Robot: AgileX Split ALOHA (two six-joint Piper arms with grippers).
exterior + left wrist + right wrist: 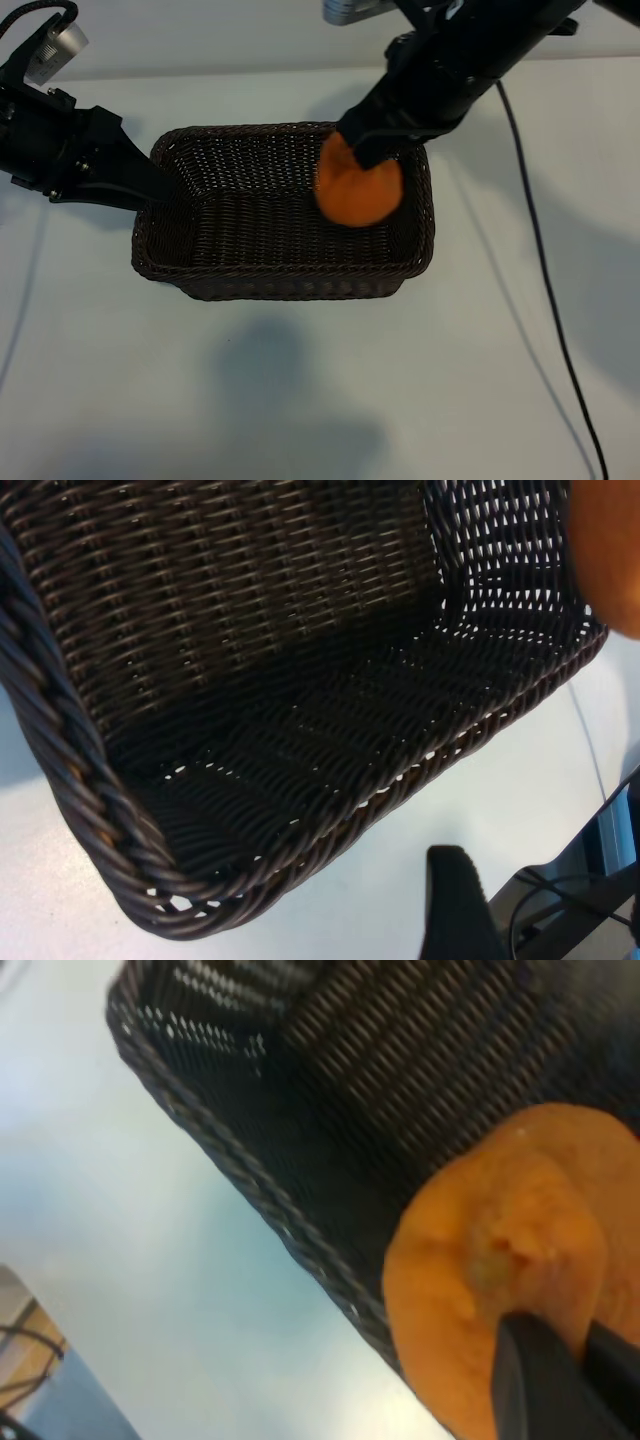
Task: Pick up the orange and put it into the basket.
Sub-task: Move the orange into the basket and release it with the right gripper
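The orange hangs just above the right end of the dark woven basket, inside its rim line. My right gripper comes down from the upper right and is shut on the orange's top. In the right wrist view its dark fingertips pinch the puckered skin of the orange over the basket's wall. My left gripper rests at the basket's left end, open. In the left wrist view one finger stands outside the braided rim, apart from it; the orange shows at the far end.
The basket sits on a white table. A black cable trails down the right side of the table. The right arm's dark links reach over the basket's far right corner.
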